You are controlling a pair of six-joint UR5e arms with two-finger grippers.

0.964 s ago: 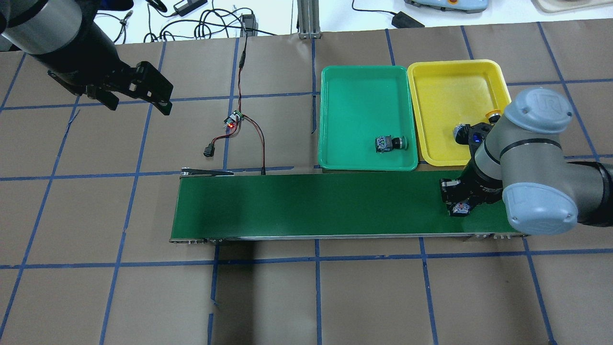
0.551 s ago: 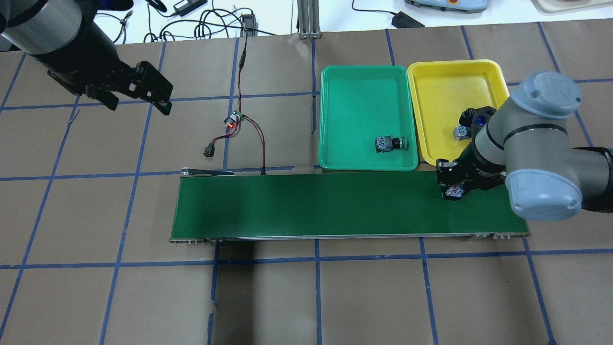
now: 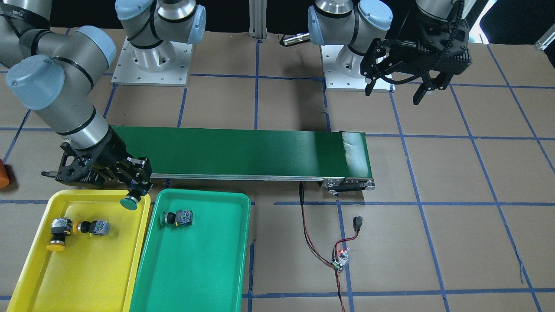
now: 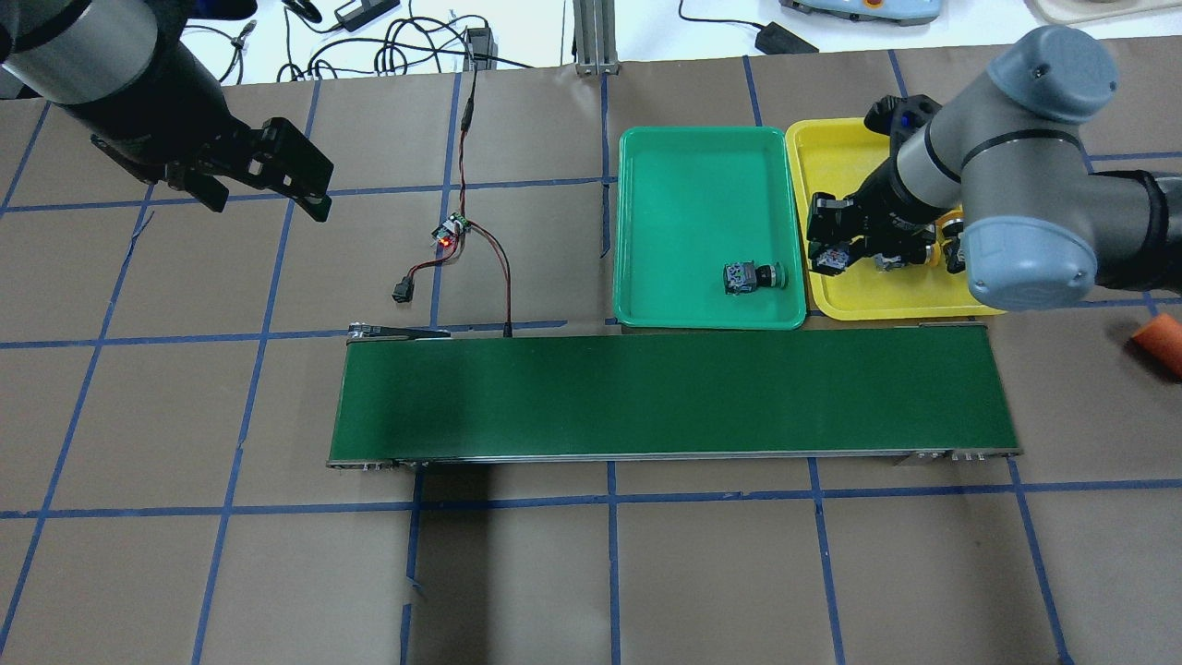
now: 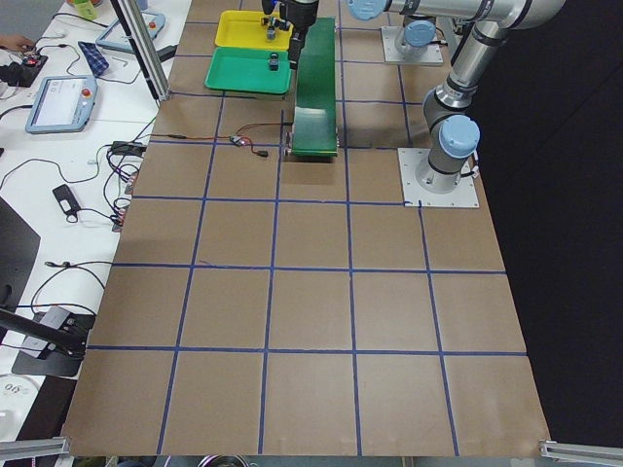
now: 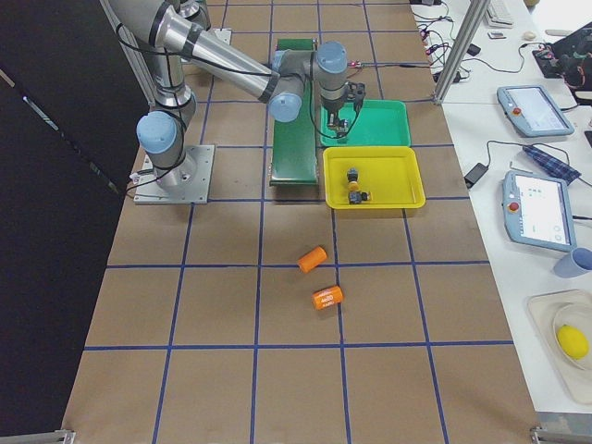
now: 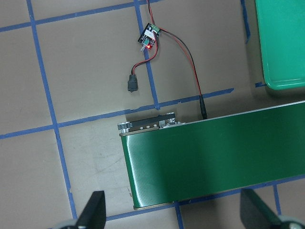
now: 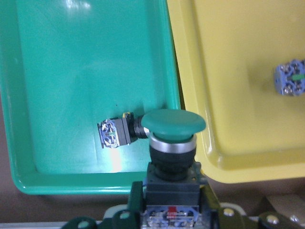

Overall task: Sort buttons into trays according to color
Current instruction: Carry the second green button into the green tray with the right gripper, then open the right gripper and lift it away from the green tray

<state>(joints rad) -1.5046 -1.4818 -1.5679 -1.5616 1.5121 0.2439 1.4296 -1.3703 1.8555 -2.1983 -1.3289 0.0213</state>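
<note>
1 green button pinched by right hand over seam btwn yellow tray and green tray, prob. meant for green, matching colour; left hand spread, idle.

Four buttons in all: two green-capped buttons and two yellow-capped buttons. Two trays: one green tray, one yellow tray. One conveyor belt. Two orange cylinders. One small circuit board. Two grippers: left gripper, right gripper.
</note>
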